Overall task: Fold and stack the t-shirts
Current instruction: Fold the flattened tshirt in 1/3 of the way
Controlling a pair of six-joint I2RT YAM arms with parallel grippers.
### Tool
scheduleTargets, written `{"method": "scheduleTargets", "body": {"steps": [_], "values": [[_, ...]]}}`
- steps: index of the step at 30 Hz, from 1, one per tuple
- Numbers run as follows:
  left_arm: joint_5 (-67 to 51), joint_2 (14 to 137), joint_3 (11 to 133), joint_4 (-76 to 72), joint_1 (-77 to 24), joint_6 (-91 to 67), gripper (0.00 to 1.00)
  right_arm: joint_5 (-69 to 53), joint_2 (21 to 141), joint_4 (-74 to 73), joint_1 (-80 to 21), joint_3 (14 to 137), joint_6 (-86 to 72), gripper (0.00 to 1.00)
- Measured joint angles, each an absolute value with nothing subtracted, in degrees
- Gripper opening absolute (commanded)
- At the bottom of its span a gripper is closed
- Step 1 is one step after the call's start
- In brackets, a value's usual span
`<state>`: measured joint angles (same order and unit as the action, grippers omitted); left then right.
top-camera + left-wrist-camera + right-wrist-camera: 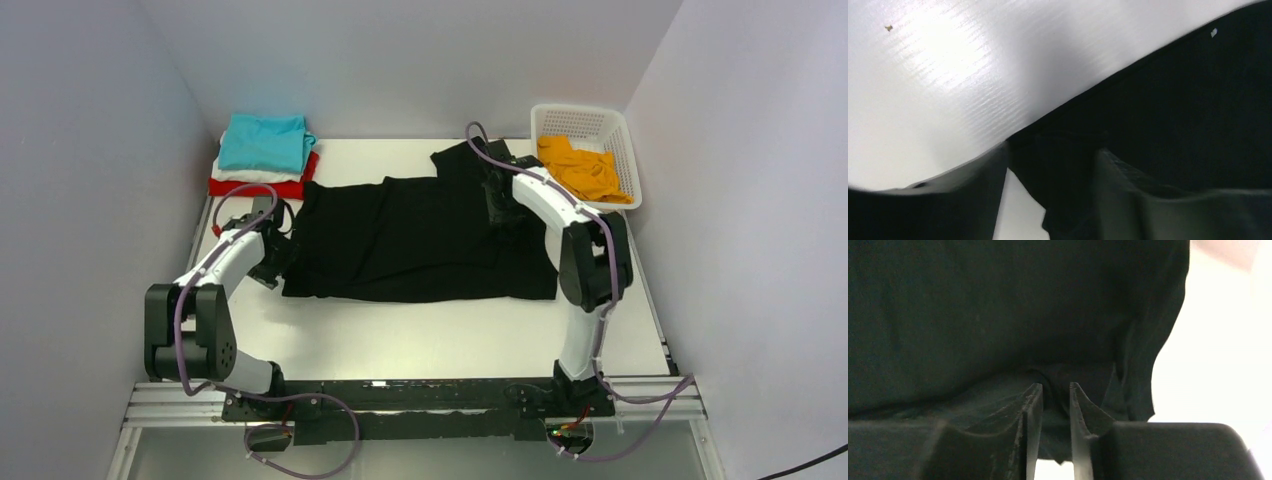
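Logged with black t-shirt point(420, 240) laid out flat and both grippers over its cloth.

Found the black t-shirt spread across the middle of the white table point(420, 340), one sleeve reaching toward the far right. Saw left gripper point(278, 262) point(1053, 150) low at the shirt's left edge, jaws standing well apart, dark cloth lying loose between them. Saw right gripper point(497, 205) point(1055, 387) above the shirt's far right part near the sleeve, jaws a sliver apart with a ridge of cloth between the tips; cannot tell whether clamped or loose. Noted teal t-shirt point(265, 143) folded atop white t-shirt point(240, 174) and red t-shirt point(260, 187), stacked at far left just beside the black shirt. Noted orange t-shirt point(585, 170) crumpled in white lattice basket point(575, 115), far right.
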<state>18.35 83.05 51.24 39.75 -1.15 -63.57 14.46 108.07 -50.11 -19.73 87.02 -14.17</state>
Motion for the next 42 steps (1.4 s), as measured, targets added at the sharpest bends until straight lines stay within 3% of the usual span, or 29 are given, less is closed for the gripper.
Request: {"method": "scheduleTargets", "body": {"steps": [1, 2, 3, 4, 5, 10, 16, 20, 29, 42], "values": [[18.39, 83.02, 51.72, 39.86, -0.97, -63.61, 0.96, 14.52, 110.39, -49.76, -19.51, 89.49, -13.15, 0.41], [18.37, 82.89, 52.03, 39.92, -0.86, -63.11, 0.99, 14.59, 111.85, -49.34, -19.4, 90.94, -13.04, 0.45], [18.52, 82.61, 52.51, 39.92, -0.75, -63.29, 0.99, 15.11, 114.13, -48.69, -19.25, 93.27, -12.25, 0.62], [18.81, 81.87, 52.88, 39.81, -0.62, -63.44, 0.99, 15.66, 115.59, -48.05, -19.14, 94.78, -11.97, 0.91], [19.07, 80.66, 53.04, 39.86, -0.54, -63.42, 0.99, 16.71, 117.14, -47.44, -19.09, 96.51, -11.4, 0.99], [20.53, 70.87, 53.06, 40.56, -0.51, -62.5, 0.99, 19.46, 115.22, -43.55, -19.05, 94.98, -11.99, 1.0], [11.25, 64.62, 51.7, 34.22, -0.8, -53.21, 0.99, 10.24, 91.94, -34.44, -19.05, 69.1, -15.73, 1.0], [3.53, 69.3, 50.83, 28.16, -5.37, -47.27, 0.99, 1.89, 86.02, -27.51, -19.03, 59.53, -19.66, 1.0], [-2.11, 83.55, 50.98, 25.91, -11.68, -41.34, 1.0, -8.01, 93.08, -17.82, -19.05, 53.45, -25.69, 1.0], [-1.19, 83.88, 49.82, 25.12, -11.55, -40.07, 0.99, -10.33, 101.91, -4.54, -19.16, 59.81, -29.36, 1.0]]}}
